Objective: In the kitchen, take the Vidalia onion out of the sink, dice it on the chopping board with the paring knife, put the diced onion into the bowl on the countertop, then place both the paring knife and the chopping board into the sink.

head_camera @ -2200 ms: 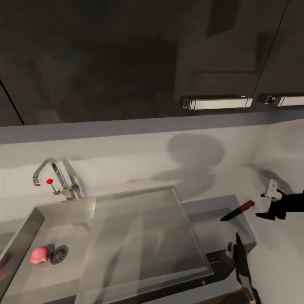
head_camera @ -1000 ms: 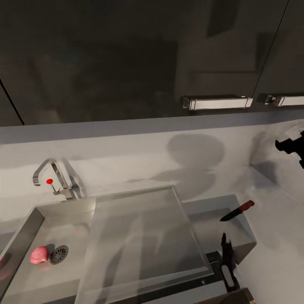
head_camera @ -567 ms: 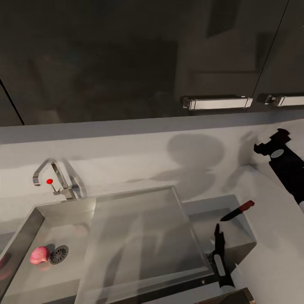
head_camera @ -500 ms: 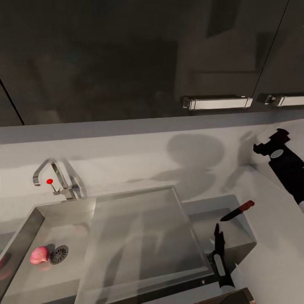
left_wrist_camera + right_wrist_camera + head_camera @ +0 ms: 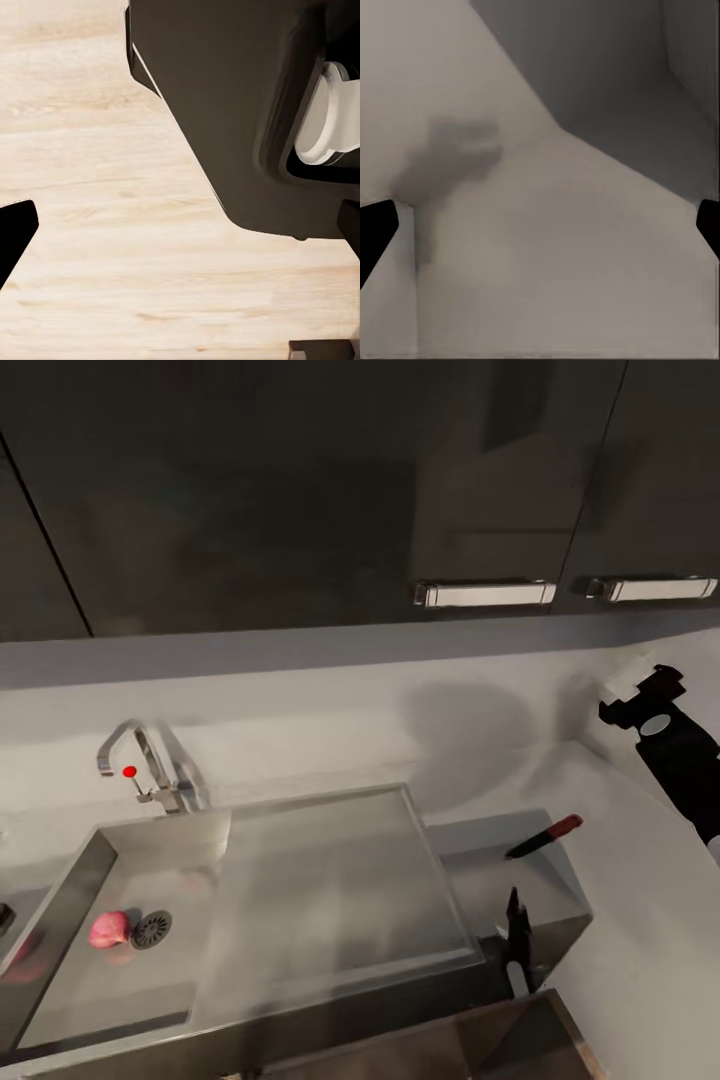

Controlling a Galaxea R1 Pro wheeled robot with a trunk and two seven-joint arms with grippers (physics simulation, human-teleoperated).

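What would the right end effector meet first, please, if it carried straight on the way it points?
Probably the pale grey backsplash wall: the right end effector faces it with nothing between, though depth is unclear.

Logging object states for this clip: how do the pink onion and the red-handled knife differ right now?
The rounded pink onion lies down inside the steel sink basin beside the round dark drain; the slim red-handled paring knife lies flat up on the raised grey surface to the right of the sink. The onion is squat and rounded, the knife long and thin with a dark blade. No gripper touches either.
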